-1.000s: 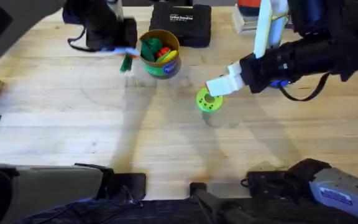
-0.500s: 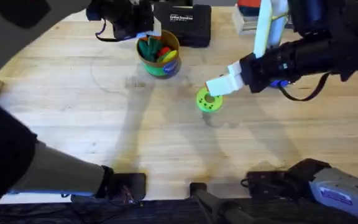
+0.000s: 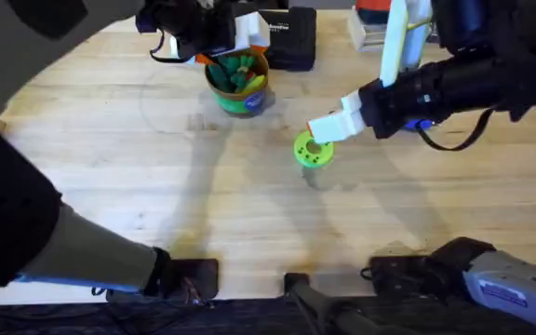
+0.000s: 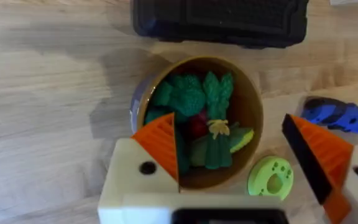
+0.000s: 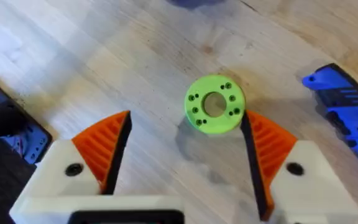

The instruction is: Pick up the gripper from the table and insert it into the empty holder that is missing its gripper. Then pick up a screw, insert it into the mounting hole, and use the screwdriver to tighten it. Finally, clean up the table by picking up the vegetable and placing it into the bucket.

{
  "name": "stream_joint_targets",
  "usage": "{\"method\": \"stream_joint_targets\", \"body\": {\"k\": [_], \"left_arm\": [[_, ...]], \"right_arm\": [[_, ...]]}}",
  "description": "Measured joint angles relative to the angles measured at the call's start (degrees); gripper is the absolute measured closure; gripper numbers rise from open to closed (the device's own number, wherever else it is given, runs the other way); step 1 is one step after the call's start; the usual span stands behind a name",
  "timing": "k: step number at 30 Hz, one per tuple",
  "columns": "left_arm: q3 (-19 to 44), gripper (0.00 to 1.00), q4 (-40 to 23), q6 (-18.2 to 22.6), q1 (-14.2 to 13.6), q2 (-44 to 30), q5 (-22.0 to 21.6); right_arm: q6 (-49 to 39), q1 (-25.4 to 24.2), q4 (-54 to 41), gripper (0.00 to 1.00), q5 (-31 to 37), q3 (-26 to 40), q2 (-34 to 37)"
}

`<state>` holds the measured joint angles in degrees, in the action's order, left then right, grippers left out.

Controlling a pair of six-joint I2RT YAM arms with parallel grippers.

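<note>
My left gripper (image 3: 234, 46) hangs open just above the yellow-green bucket (image 3: 240, 97) at the back of the table (image 3: 156, 195). From the left wrist view, its orange pads (image 4: 161, 146) straddle the bucket (image 4: 244, 102), and a dark green vegetable (image 4: 215, 152) lies loose on top of the toy produce inside. My right gripper (image 3: 322, 132) is open, low over the lime-green disc (image 3: 312, 150). The right wrist view has the disc (image 5: 215, 112) just ahead of the gap between the fingers (image 5: 107, 146). A blue screwdriver (image 5: 347, 112) lies close beside it, partly under the right arm.
A black case (image 3: 273, 37) stands right behind the bucket. White and orange items (image 3: 394, 37) stand at the back right. The left arm rises large and dark along the left edge of the overhead view. Bare wood stretches across the table's middle and front.
My left gripper carried the vegetable rightwards over the bucket and opened; the vegetable now lies inside. The right gripper has stayed over the disc.
</note>
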<state>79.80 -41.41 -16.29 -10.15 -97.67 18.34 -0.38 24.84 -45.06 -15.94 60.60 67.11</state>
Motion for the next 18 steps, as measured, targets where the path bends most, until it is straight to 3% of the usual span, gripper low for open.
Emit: {"method": "stream_joint_targets", "body": {"k": [8,14,18], "left_arm": [[4.66,0.013,-12.41,1.8,0.0,3.46,1.2],[7.29,0.013,-28.19,8.15,0.0,14.88,1.52],[7.38,0.013,-34.52,10.35,0.0,21.71,1.61]], "right_arm": [[0.0,-1.46,-2.26,0.009,0.0,0.0,-0.61],[2.55,-3.84,-7.13,0.008,0.0,0.0,-5.11],[5.15,-4.09,-7.52,0.008,0.0,0.0,-7.16]]}}
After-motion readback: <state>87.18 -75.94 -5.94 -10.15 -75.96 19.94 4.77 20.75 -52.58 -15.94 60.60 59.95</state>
